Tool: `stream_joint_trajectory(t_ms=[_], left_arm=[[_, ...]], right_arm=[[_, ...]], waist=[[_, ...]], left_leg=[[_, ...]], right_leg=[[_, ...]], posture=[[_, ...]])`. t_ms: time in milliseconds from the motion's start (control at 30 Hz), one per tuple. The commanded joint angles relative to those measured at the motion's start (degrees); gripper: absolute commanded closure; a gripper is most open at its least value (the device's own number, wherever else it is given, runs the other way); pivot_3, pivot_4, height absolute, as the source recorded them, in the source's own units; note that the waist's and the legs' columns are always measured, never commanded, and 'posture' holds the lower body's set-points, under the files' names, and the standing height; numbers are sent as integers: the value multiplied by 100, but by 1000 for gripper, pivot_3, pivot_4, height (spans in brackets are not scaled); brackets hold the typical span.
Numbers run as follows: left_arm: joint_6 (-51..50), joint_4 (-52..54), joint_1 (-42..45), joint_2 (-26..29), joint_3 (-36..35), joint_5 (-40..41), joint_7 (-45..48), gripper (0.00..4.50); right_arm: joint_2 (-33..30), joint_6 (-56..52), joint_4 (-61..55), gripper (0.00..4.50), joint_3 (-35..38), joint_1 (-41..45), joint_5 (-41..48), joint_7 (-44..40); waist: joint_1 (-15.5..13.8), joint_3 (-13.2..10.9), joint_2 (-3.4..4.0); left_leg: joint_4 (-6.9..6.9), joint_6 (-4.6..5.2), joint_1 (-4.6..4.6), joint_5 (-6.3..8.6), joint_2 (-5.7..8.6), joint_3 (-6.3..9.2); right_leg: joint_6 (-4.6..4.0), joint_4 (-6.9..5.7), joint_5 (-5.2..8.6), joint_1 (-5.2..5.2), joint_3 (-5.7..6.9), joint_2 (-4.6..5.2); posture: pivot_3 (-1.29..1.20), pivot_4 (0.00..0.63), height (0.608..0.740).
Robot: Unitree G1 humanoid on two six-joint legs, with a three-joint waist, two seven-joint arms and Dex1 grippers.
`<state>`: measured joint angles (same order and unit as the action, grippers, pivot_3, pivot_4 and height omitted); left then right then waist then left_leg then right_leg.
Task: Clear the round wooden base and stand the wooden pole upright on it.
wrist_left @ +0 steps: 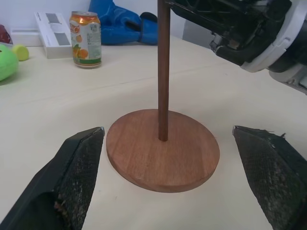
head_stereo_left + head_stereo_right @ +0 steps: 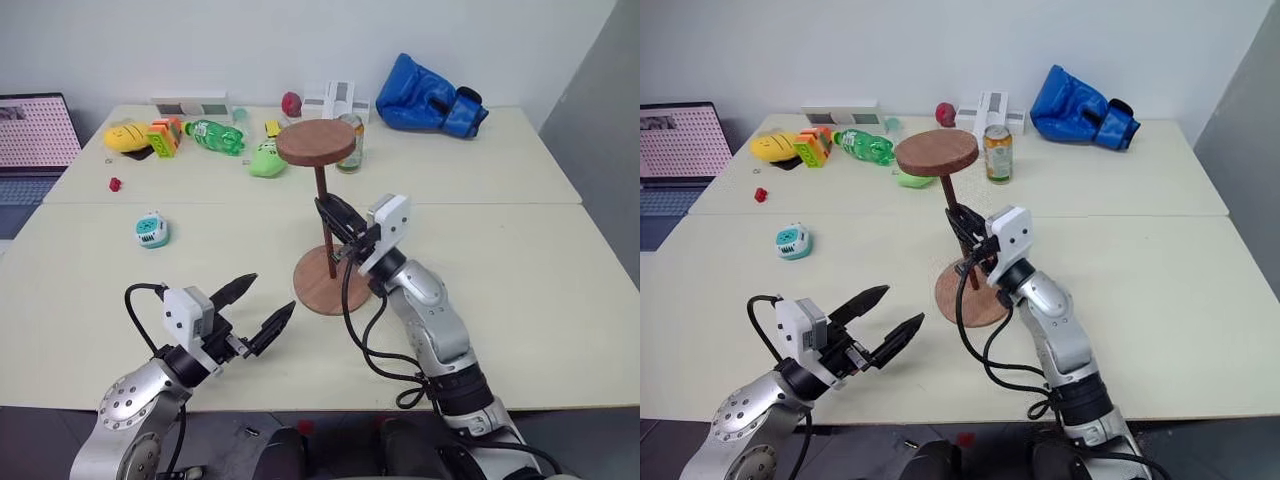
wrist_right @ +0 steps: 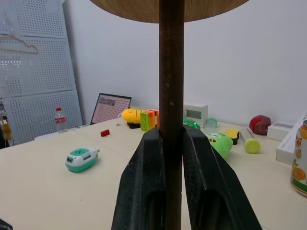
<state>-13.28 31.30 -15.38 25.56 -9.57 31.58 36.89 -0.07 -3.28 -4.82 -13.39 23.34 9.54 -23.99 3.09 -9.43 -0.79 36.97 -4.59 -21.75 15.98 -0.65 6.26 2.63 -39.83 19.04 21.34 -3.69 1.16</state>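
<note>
Both steps look nearly done: the round wooden base (image 2: 325, 283) lies clear on the tabletop (image 2: 520, 260), and the wooden pole (image 2: 324, 215) stands upright at its centre. The right gripper (image 2: 345, 232) pinches the pole with its fingers closed, not yet released. The left gripper (image 2: 258, 305) hovers nearby, fingers spread, empty.

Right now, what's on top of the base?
Only the pole stands upright at the middle of the base, disc end up, with the right pincer shut on its shaft. The hole under the pole's foot is covered.
</note>
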Motion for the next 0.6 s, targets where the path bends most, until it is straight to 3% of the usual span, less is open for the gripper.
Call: stream_joint_trajectory(t_ms=[33, 600], left_arm=[[35, 239, 10, 45, -77, 101, 16, 0], [98, 119, 120, -69, 45, 0, -14, 0]], right_arm=[[-331, -507, -71, 4311, -62, -286, -162, -69], [-916, -2373, -520, 4311, -265, -125, -72, -156]], waist=[[-2, 1, -2], [0, 27, -5]], left_leg=[[0, 0, 1, 0, 0, 0], [-4, 1, 40, 0, 0, -4]], right_leg=[[0, 1, 0, -1, 0, 0], [0, 0, 0, -35, -6, -1]], posture=[[0, 150, 740], [0, 150, 740]])
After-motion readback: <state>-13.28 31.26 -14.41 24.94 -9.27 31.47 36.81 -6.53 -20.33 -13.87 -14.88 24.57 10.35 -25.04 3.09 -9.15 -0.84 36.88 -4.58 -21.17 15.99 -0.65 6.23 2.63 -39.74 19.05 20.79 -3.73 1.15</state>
